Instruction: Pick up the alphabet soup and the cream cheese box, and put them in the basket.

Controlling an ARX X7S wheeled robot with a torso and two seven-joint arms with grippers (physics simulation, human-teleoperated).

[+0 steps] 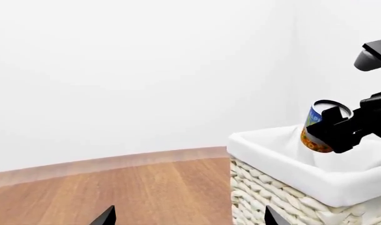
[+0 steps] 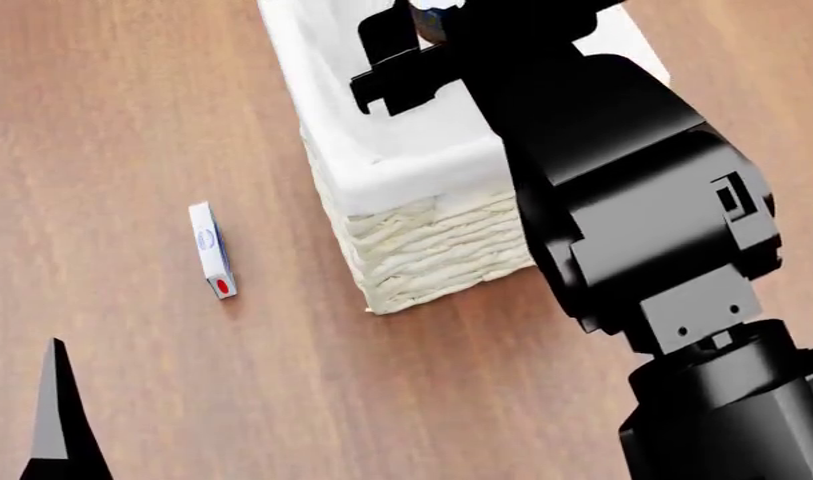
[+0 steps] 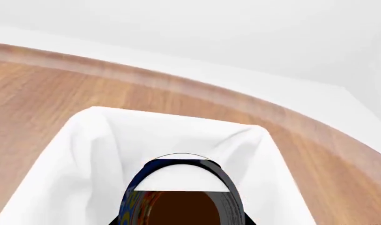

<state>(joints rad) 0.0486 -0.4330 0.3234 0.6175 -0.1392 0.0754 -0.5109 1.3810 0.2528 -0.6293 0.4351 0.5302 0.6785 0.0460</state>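
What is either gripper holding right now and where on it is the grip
The right gripper holds the blue-and-orange alphabet soup can by its sides, tilted over the white-lined wicker basket. The left gripper holds nothing.

Blue-and-orange alphabet soup (image 1: 317,131), cream woven basket (image 1: 284,197)

The wooden floor (image 2: 179,100) carries the basket (image 2: 433,240) and the cream cheese box (image 2: 211,250).

Your right claw (image 1: 331,129) and its arm crowd the basket (image 2: 420,240) opening; bare floor (image 2: 139,120) surrounds the cream cheese box (image 2: 211,250), well clear of the wicker wall.
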